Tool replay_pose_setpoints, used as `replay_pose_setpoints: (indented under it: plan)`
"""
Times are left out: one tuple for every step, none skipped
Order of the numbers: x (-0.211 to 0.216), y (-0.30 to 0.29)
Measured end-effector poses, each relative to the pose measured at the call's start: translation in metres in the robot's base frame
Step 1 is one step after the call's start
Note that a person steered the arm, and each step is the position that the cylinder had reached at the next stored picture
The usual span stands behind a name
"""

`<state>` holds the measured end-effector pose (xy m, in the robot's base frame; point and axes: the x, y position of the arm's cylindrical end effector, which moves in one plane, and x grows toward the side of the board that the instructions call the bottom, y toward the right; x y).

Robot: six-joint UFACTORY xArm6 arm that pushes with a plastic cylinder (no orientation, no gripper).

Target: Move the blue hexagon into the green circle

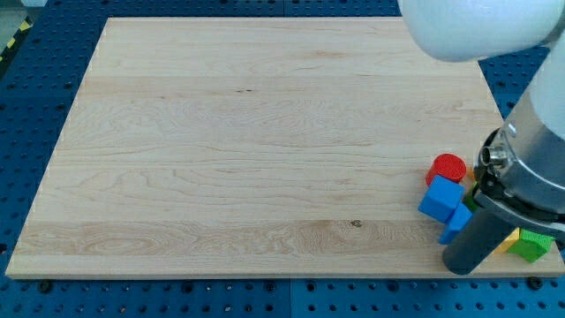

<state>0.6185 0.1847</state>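
A blue block point(441, 198), its shape hard to make out, lies near the board's lower right corner. A second blue block point(457, 221) touches it at the lower right and is partly hidden behind my rod. A green block point(532, 246) lies at the far right by the board's bottom edge, with its shape unclear. My tip point(464, 267) sits at the board's bottom edge, just below the second blue block and left of the green block. A sliver of green point(472, 200) shows between the blue blocks and the rod.
A red circle point(448, 166) lies just above the blue blocks. A yellow block point(510, 240) shows between the rod and the green block. The arm's grey and white body point(530, 150) covers the board's right edge point(494, 97).
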Motion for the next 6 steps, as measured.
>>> replay_pose_setpoints:
  plan:
    - [0.000, 0.024]
    - [-0.001, 0.042]
    - [-0.013, 0.042]
    - [-0.045, 0.044]
    - [-0.050, 0.044]
    - [-0.055, 0.042]
